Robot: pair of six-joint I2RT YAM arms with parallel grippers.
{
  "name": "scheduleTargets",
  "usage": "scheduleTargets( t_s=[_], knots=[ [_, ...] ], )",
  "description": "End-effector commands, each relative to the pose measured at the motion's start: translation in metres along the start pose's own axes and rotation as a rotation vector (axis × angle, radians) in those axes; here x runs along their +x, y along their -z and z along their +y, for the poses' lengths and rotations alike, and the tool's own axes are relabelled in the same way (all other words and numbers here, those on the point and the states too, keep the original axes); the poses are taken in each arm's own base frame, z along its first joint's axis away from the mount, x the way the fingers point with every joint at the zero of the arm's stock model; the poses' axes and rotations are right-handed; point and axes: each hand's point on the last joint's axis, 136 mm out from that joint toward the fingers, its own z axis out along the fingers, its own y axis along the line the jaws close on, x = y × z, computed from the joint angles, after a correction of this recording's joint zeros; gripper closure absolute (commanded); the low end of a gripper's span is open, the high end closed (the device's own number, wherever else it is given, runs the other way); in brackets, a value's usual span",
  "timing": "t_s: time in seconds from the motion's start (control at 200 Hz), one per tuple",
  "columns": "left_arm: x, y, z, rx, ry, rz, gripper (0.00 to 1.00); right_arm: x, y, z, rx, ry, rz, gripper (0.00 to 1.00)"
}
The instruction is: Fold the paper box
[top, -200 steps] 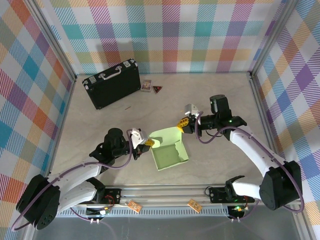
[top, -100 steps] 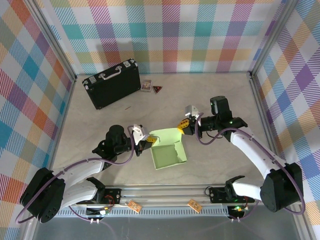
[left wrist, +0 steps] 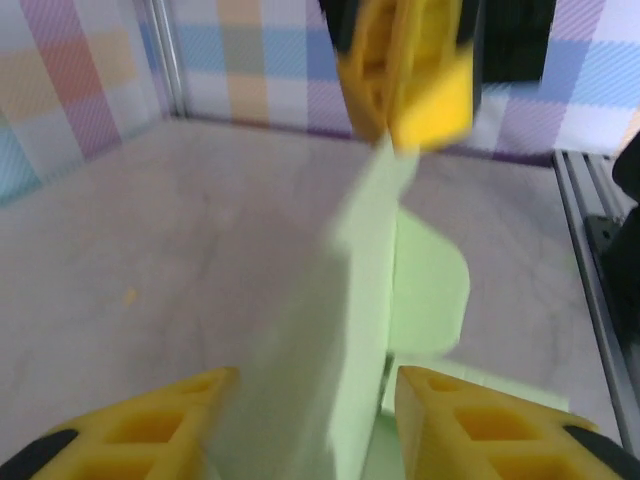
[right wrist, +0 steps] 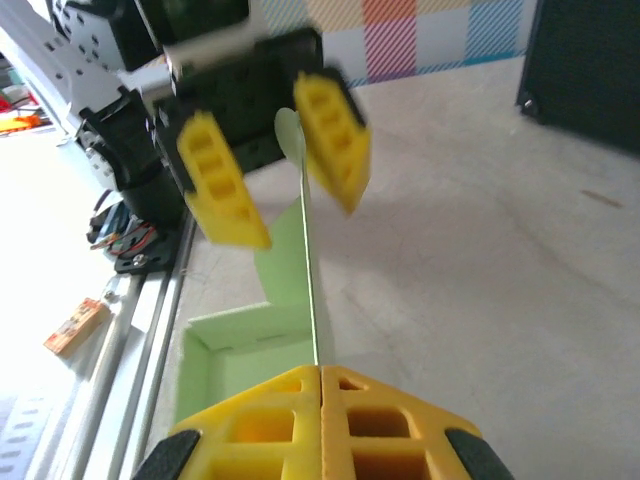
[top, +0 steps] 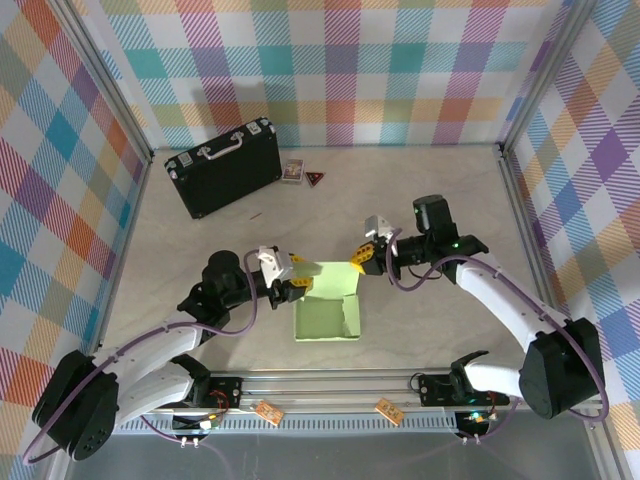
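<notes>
At table (top: 450,200) centre we see pale-green paper box (top: 322,318), rear flap upright; right gripper (top: 359,257) pinches flap; left gripper (top: 297,278), clamped before, now parted, possibly still touching; box swung squarer.

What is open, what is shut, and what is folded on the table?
box: partly folded, a shallow tray with one long flap standing up
left gripper: open, a finger on each side of the flap
right gripper: shut, pinching the flap's other end
briefcase: shut, standing upright at the back
</notes>
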Motion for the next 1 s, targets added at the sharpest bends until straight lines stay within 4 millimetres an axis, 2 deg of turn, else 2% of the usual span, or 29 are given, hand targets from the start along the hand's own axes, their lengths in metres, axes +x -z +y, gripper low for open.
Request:
scheduleTargets(
  t_s=[0.0,0.07,0.12,0.14,0.185,0.22,0.355,0.48,0.705,0.795,0.865,0.995],
  knots=[
    [-0.041,0.004,-0.004,0.024,-0.096,-0.116,0.78,0.012,-0.004,0.007,-0.042,-0.035,0.018,1.00],
    [-0.035,0.000,-0.002,0.035,-0.075,-0.069,0.99,0.010,-0.004,0.007,-0.043,-0.030,0.011,1.00],
    [-0.030,-0.003,-0.002,0.042,-0.066,-0.043,1.00,0.008,-0.003,0.007,-0.043,-0.029,0.008,1.00],
    [-0.028,-0.003,-0.001,0.040,-0.058,-0.040,0.95,0.008,-0.003,0.007,-0.041,-0.027,0.007,1.00],
    [-0.024,-0.004,-0.001,0.034,-0.044,-0.037,0.75,0.007,-0.003,0.006,-0.037,-0.024,0.006,1.00],
    [-0.022,-0.003,-0.001,0.030,-0.038,-0.042,0.63,0.006,-0.003,0.006,-0.034,-0.022,0.005,1.00],
    [-0.028,0.003,-0.003,0.021,-0.051,-0.075,0.40,0.006,-0.004,-0.002,-0.011,-0.018,0.019,1.00],
    [-0.038,0.008,-0.001,-0.007,-0.079,-0.082,0.38,0.005,-0.004,-0.011,0.027,-0.002,0.042,1.00],
    [-0.029,0.019,0.027,-0.206,-0.053,-0.062,0.36,-0.003,-0.001,-0.030,0.084,0.022,0.088,1.00],
    [-0.027,0.034,0.054,-0.389,0.027,-0.057,0.27,-0.009,-0.002,-0.034,0.080,0.024,0.079,1.00],
    [-0.024,0.048,0.071,-0.512,0.077,-0.040,0.26,-0.014,-0.001,-0.040,0.105,0.022,0.063,1.00],
    [-0.024,0.080,0.084,-0.674,0.147,-0.061,0.22,-0.020,0.003,-0.056,0.168,0.012,0.054,1.00]
  ],
)
